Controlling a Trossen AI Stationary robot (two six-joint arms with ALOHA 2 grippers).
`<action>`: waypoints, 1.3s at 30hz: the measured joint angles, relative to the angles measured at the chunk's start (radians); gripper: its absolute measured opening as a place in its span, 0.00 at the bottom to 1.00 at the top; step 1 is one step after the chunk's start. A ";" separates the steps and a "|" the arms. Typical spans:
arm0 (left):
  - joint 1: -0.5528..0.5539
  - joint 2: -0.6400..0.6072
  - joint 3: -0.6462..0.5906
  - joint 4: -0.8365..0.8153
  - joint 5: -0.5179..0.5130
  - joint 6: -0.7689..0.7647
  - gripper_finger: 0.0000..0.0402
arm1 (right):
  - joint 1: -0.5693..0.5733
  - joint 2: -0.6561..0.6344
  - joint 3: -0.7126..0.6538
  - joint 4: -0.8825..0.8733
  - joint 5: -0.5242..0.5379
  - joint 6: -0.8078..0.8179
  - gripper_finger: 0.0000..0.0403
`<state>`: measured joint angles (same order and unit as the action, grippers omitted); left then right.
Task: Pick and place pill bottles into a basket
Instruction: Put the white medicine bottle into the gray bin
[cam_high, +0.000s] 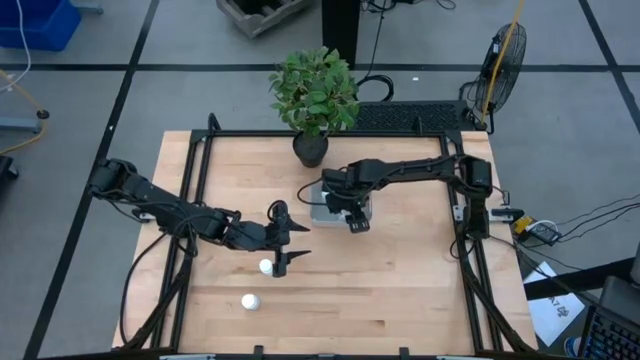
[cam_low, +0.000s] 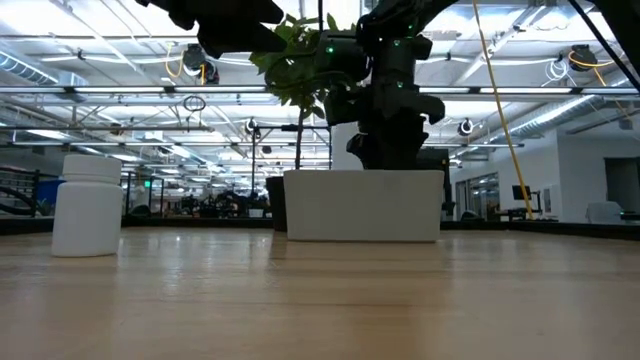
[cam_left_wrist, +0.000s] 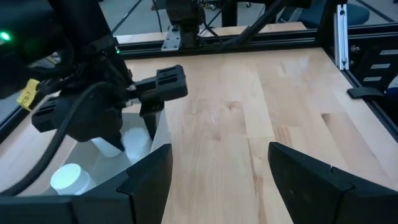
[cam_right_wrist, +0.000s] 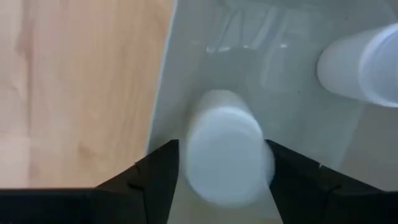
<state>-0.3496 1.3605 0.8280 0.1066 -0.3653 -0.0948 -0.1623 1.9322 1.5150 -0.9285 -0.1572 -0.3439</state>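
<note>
The pale tray basket (cam_high: 325, 207) sits on the table in front of the plant pot. My right gripper (cam_high: 356, 222) reaches down into the basket, shut on a white pill bottle (cam_right_wrist: 227, 155). A second bottle (cam_right_wrist: 367, 62) stands in the basket beside it, and the left wrist view shows another bottle (cam_left_wrist: 71, 177) there too. Two bottles (cam_high: 265, 266) (cam_high: 250, 301) stand on the table near its front. My left gripper (cam_high: 290, 240) is open and empty, well above the table. The low view shows one standing bottle (cam_low: 87, 205) and the basket (cam_low: 362, 205). My right gripper pinches the bottle's sides (cam_right_wrist: 193, 162) between its two fingers, which come from above, pointing down. The bottle is upright, cap toward the wrist camera, inside the basket near one wall. Whether its base rests on the basket floor, I cannot tell.
A dark pot with a green plant (cam_high: 313, 95) stands just behind the basket. A black frame (cam_high: 200, 170) runs along the table's sides. Bare wood lies to the right of the basket and along the front right.
</note>
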 joint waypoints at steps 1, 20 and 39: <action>0.000 0.000 0.000 0.000 0.000 0.000 0.67 | -0.002 -0.001 -0.009 0.013 -0.001 -0.003 0.56; 0.004 0.000 0.000 -0.013 -0.001 -0.008 0.67 | 0.010 -0.118 -0.042 0.026 0.107 -0.021 0.61; -0.044 -0.077 0.006 -0.626 -0.054 -0.661 0.67 | 0.361 -0.486 -0.309 0.287 0.080 0.463 0.60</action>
<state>-0.3933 1.2832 0.8341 -0.5195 -0.4188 -0.7557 0.1985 1.4465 1.2065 -0.6419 -0.0770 0.1192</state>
